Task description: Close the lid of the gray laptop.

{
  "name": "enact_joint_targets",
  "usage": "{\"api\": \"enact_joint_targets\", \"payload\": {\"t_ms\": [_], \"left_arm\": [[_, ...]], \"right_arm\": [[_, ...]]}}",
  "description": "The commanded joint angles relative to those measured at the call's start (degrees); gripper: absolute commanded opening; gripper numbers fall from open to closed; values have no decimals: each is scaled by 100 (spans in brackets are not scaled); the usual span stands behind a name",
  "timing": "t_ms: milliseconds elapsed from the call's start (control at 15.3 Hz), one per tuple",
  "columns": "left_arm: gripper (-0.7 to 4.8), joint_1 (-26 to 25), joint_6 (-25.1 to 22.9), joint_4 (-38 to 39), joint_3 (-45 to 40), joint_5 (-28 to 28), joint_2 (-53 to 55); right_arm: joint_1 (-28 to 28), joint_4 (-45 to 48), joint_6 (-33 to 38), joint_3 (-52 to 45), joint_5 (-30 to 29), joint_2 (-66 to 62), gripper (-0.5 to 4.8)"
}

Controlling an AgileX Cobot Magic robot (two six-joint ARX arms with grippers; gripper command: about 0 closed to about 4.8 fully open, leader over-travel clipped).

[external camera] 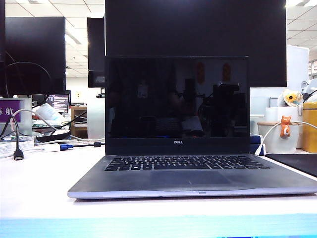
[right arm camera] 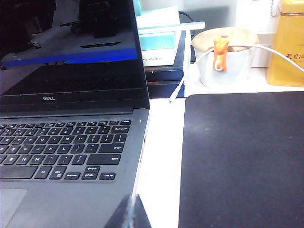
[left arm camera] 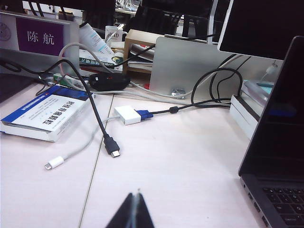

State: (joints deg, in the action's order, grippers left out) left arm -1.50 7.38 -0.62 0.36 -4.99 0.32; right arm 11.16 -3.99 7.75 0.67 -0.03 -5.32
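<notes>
A white table carries everything. The left gripper, fingers pressed together, hovers over bare table with the gray laptop to its right. The right gripper, also closed, hangs over the laptop's right edge. Farther back, the lid stands upright, open.

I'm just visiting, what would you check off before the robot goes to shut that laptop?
1. Lid open and upright on the gray laptop: ok.
2. Nothing lying on the keyboard: ok.
3. Left gripper empty, shut, hanging over the table left of the laptop: ok.
4. Right gripper empty, shut, above the laptop's right edge: ok.
5. Black cable and white adapter clear of the lid's path: ok.
6. Space behind the lid's top edge for a gripper: cannot tell.
</notes>
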Motion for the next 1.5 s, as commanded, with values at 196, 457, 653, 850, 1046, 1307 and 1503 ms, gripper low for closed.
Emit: {"api": "enact_joint_targets", "payload": {"t_ms": [196, 457, 653, 850, 1046, 1307, 1503], "left_arm": [[-5, -7, 402, -76, 142, -260, -22], [-5, -7, 407, 94, 997, -319, 166], [-5, -7, 400, 46, 1567, -544, 780], [-5, -7, 20, -17, 2439, -1440, 2068], [-5, -7, -756, -26, 3832, -1969, 3851], [-5, 59, -1038, 103, 5554, -2916, 5818], [-5, 533, -1617, 1003, 6848, -3121, 6922]], "right_arm": [[7, 94, 304, 4, -9, 2, -1], [4, -63, 570, 439, 42, -9, -2], [4, -70, 826, 713, 52, -11, -2], [2, -459, 809, 1458, 284, -326, -2], [2, -745, 616, 2540, 240, -1283, -2], [-4, -1464, -44, 3906, -57, -2728, -2], [-321, -1604, -50, 4927, -1532, -3628, -2]]}}
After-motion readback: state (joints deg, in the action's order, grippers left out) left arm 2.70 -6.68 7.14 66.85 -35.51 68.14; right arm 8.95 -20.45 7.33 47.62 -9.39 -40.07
